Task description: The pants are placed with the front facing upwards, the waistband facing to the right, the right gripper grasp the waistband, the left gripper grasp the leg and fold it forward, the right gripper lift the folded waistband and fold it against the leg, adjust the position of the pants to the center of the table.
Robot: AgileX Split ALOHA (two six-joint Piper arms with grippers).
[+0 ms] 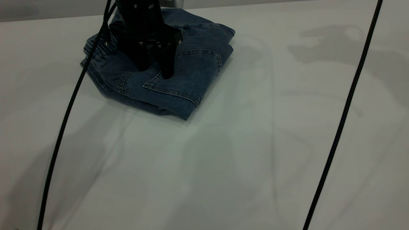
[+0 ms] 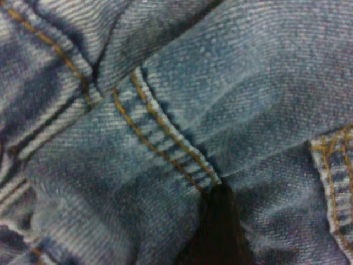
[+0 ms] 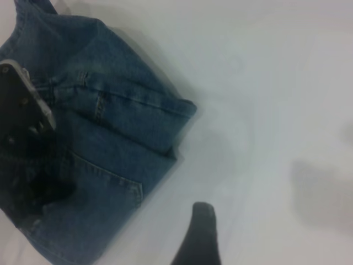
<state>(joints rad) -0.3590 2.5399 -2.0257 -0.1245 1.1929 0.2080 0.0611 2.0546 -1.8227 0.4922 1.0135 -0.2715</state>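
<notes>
Left end effector (image 1: 156, 70) pressed into folded pants (image 1: 191, 73).
Fingers spread apart on denim; right end effector (image 3: 199, 232) hovered over counter (image 1: 255, 159), empty, open or closed indiscernible.

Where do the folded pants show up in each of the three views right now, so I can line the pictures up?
Exterior view: the pants lie folded at upper left of the table, under the left gripper.
Left wrist view: denim fills the whole picture, seen very close.
Right wrist view: the pants fill the left half.
Shared landmark: the tan-stitched pocket.
</notes>
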